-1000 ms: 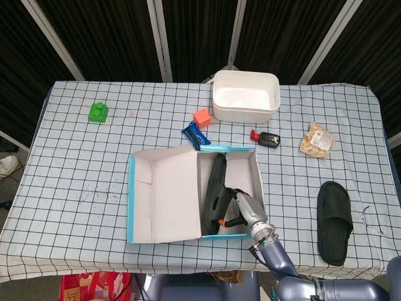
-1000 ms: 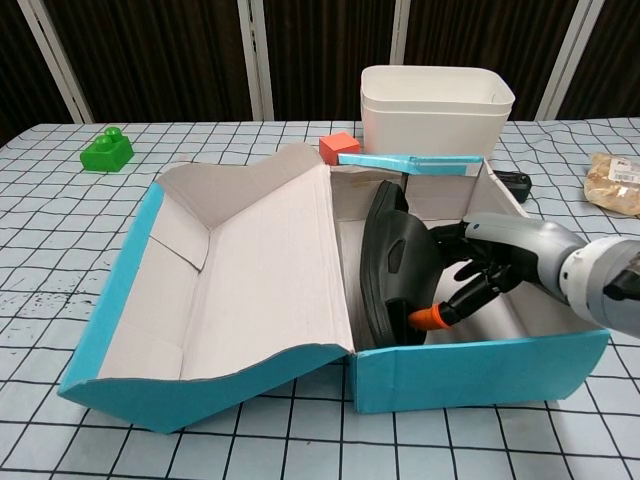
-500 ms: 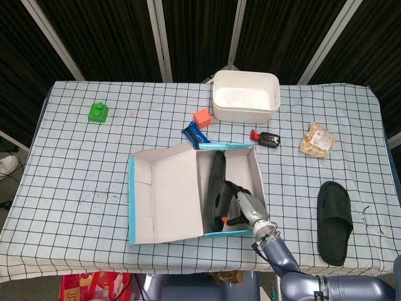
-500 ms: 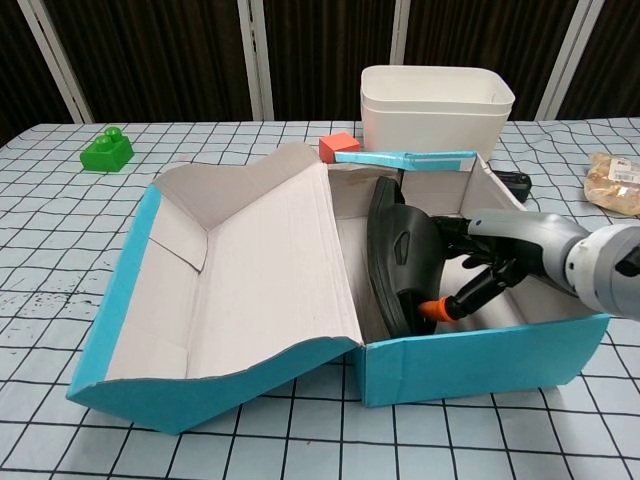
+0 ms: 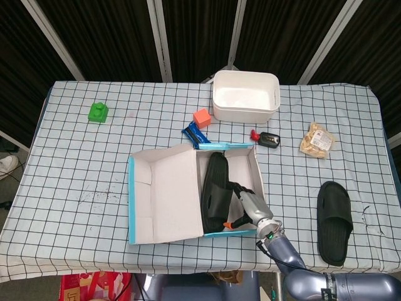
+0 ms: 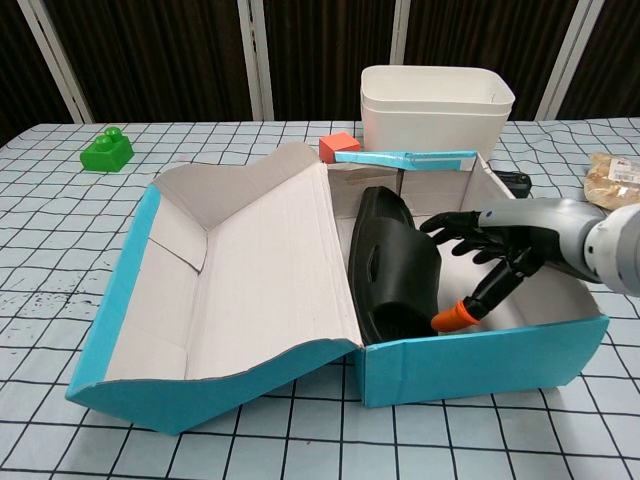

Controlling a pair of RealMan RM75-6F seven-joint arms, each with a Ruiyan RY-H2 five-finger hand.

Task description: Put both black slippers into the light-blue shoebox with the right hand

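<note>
1. One black slipper (image 6: 392, 268) already lies in your light-blue shoebox (image 6: 480, 352), leaning toward the raised lid (image 6: 250, 280).
2. Your right robot hand (image 6: 490, 250) sits inside the box just beside that slipper, fingers spread and holding nothing (the orange fingertip is near the sole).
3. Second slipper (image 5: 333, 221) lies on the table (image 5: 75, 163), well right of the box.
4. Beyond the box stand a white bin (image 5: 245, 95), orange block (image 5: 201, 117), blue packet (image 5: 195, 134), black key fob (image 5: 269, 138) and snack bag (image 5: 316, 140).
5. Left robot hand: not visible.
</note>
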